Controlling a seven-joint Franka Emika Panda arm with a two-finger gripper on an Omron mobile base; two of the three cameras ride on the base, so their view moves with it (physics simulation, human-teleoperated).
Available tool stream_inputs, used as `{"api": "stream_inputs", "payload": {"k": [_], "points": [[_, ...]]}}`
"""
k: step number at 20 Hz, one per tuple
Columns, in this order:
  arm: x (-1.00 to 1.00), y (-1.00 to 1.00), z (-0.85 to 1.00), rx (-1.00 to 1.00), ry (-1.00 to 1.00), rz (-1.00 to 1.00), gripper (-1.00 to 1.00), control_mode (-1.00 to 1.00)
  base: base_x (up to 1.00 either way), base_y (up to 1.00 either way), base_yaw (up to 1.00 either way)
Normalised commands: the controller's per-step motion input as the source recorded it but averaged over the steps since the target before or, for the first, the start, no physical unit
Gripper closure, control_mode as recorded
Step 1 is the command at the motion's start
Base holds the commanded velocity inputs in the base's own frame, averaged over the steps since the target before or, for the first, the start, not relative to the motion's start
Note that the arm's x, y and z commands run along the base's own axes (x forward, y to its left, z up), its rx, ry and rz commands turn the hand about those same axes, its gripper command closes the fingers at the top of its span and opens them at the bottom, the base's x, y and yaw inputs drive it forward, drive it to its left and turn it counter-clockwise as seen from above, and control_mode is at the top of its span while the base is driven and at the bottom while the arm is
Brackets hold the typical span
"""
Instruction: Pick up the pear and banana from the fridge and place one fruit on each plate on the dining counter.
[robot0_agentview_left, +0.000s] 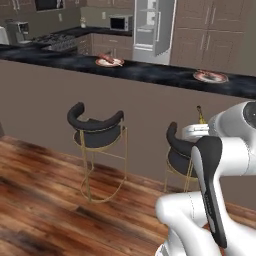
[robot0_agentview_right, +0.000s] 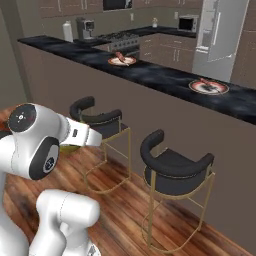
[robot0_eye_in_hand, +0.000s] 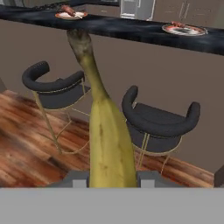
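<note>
My gripper (robot0_eye_in_hand: 113, 180) is shut on the banana (robot0_eye_in_hand: 105, 144), a long yellow fruit whose dark brown tip points up toward the dining counter (robot0_eye_in_hand: 131, 27). In the left base view the banana's tip (robot0_agentview_left: 200, 114) pokes out above my hand, short of the counter's taupe side. Two white plates with red rims and reddish-brown food on them lie on the black marble top, one to the left (robot0_eye_in_hand: 61, 16) (robot0_agentview_left: 118, 63) and one to the right (robot0_eye_in_hand: 199, 31) (robot0_agentview_left: 222, 78). The light-grey fridge (robot0_agentview_left: 152, 30) (robot0_agentview_right: 217, 30) stands beyond the counter. The pear is out of view.
Two black bar stools with gold legs (robot0_eye_in_hand: 52, 85) (robot0_eye_in_hand: 159, 120) stand against the counter's near side, between me and it. A wooden floor (robot0_agentview_left: 45, 200) spreads out below. A back countertop holds a microwave (robot0_agentview_left: 120, 22) and a stove (robot0_agentview_left: 62, 40).
</note>
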Motion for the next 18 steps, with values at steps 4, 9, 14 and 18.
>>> {"api": "stream_inputs", "payload": {"k": [4, 9, 14, 18], "points": [[0.00, 0.00, 0.00, 0.00, 0.00, 0.00, 1.00, 1.00, 0.42, 0.53, -0.18], [0.00, 0.00, 0.00, 0.00, 0.00, 0.00, 1.00, 1.00, 0.40, 0.46, -0.20], [0.00, 0.00, 0.00, 0.00, 0.00, 0.00, 1.00, 1.00, 0.48, 0.36, -0.25], [0.00, 0.00, 0.00, 0.00, 0.00, 0.00, 1.00, 1.00, 0.53, 0.20, -0.29]]}}
